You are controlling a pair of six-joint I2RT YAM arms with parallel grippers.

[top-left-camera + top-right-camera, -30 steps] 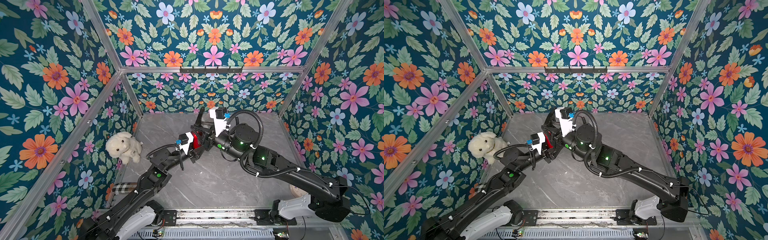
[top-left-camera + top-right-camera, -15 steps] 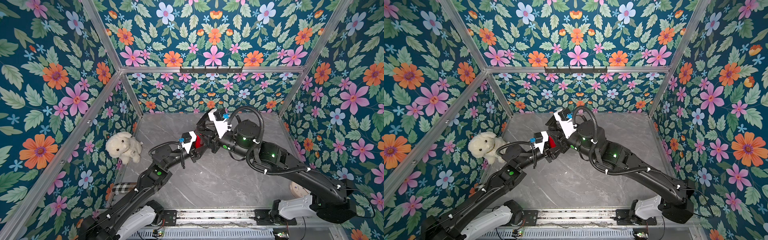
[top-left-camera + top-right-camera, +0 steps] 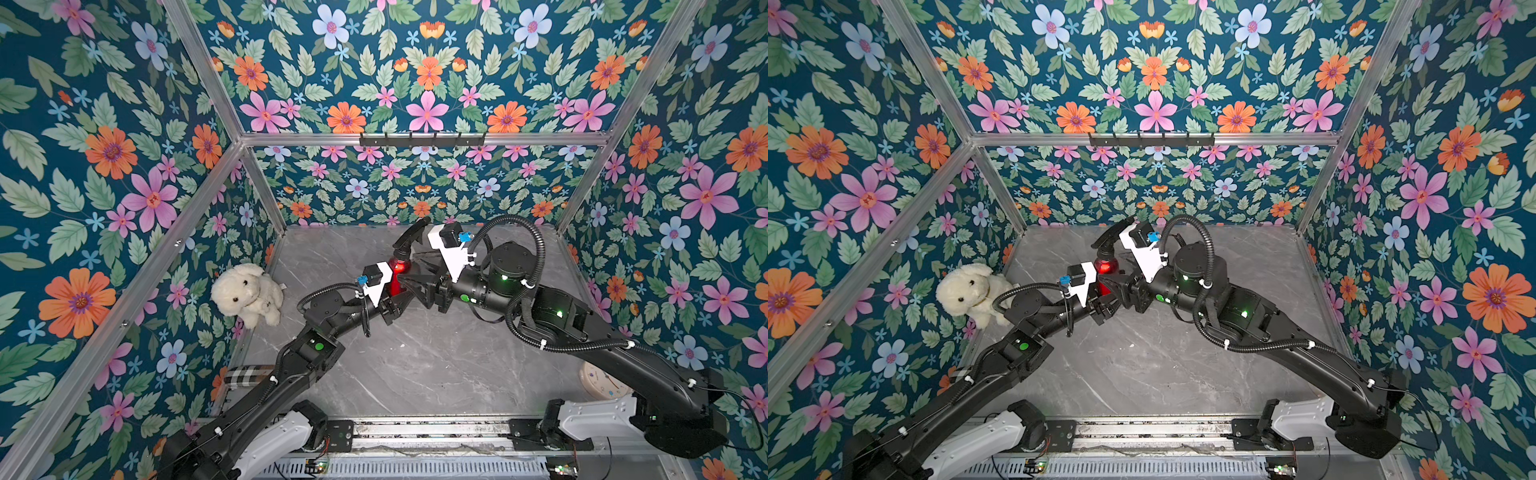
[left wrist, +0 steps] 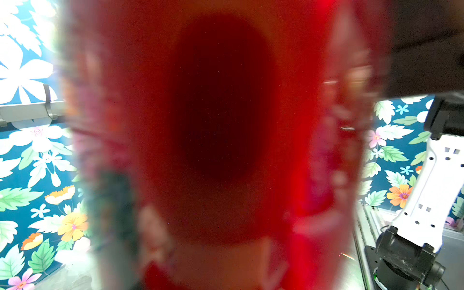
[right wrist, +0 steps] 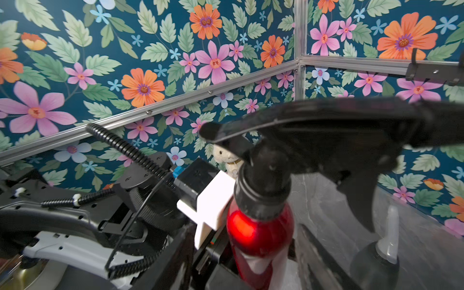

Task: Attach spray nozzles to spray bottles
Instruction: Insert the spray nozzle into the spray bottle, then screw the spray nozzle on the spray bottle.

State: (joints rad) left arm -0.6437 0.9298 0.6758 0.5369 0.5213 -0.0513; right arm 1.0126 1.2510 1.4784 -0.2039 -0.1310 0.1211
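Right gripper [image 3: 410,277] has eased jaws apart, it seems; left gripper [image 3: 397,298], jaws hidden, clamps red bottle [image 5: 258,231].

Bottle [image 3: 397,268] upright over counter [image 3: 415,365] rear centre, nozzle [image 3: 411,235] on its neck; plush toy [image 3: 247,293] at left edge; clock [image 3: 602,380] at front-right corner.

Grey marble-patterned tabletop [image 3: 415,365] bears 1 cream plush toy [image 3: 247,293] at left edge, 1 round clock [image 3: 604,380] at right front, 1 upright smoky-grey bottle [image 5: 374,263].
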